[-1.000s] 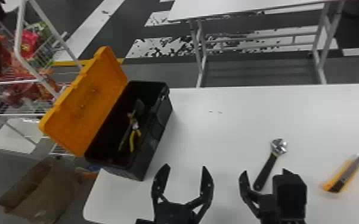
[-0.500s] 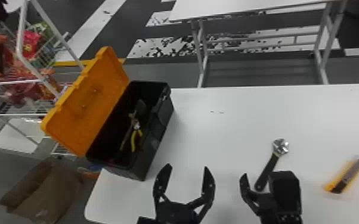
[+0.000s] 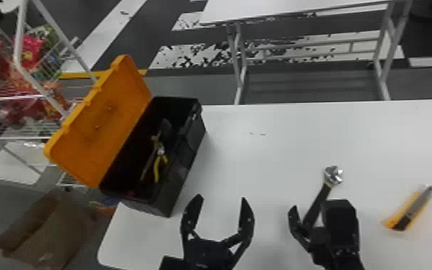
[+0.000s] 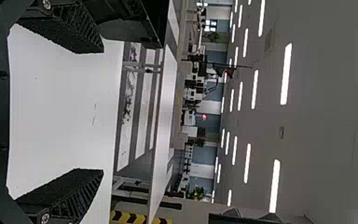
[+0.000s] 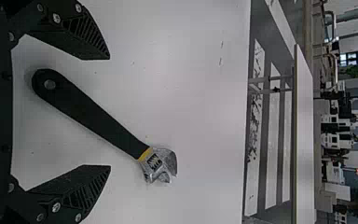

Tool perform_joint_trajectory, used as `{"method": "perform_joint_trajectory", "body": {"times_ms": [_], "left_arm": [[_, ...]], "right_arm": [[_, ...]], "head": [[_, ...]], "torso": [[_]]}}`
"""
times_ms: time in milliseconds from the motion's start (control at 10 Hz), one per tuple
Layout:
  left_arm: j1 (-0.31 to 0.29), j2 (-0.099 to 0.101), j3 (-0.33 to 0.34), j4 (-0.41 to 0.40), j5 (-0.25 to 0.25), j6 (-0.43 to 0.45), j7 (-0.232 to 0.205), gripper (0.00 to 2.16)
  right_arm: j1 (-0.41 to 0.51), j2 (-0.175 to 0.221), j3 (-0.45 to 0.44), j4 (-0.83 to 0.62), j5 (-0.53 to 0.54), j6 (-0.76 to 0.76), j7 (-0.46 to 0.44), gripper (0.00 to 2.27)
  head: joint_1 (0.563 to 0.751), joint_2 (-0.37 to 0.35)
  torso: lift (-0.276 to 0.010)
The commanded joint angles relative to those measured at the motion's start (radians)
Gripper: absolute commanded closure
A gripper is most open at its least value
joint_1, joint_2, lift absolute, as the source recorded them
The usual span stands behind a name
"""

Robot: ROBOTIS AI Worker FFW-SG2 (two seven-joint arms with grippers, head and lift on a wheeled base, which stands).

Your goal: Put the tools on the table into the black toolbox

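In the head view my left gripper [image 3: 222, 208] stands open over the table's near part, right of the black toolbox [image 3: 186, 154], which holds yellow-handled pliers [image 3: 160, 158]. My right gripper [image 3: 310, 208] is open at the handle end of the adjustable wrench [image 3: 321, 201], with part of the handle hidden behind it. A yellow utility knife [image 3: 411, 208] lies farther right. The left wrist view has my left gripper [image 4: 100, 111] with nothing between its fingers. In the right wrist view, the wrench [image 5: 93, 116] lies slanted on the table between the fingers of my right gripper [image 5: 109, 112], apart from both.
The toolbox's orange lid [image 3: 104, 125] leans open to the left. The white table [image 3: 262, 150] ends on the left just past the toolbox. A wire rack with packets [image 3: 30, 50] and a cardboard box [image 3: 54, 229] stand off to the left; another table [image 3: 280, 9] is beyond.
The right gripper has turned slightly and shifted a little left in the head view. The left gripper stays open in nearly the same place, and the tools have not moved on the table.
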Motion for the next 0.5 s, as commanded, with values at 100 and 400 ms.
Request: {"method": "perform_joint_trajectory", "body": {"times_ms": [100,400], "left_arm": [[-0.004,0.007,-0.002,0.002,0.006,0.002,0.000,0.08],[-0.009,0.012,-0.003,0.002,0.009,0.002,-0.001,0.08]], "right_arm": [[-0.002,0.001,0.004,0.005,0.001,-0.015,0.011,0.19],[-0.012,0.001,0.010,0.027,0.009,-0.015,0.023,0.19]], "head": [[0.695,0.309],[0.695,0.320]], "torso": [[-0.075],[-0.075]]}}
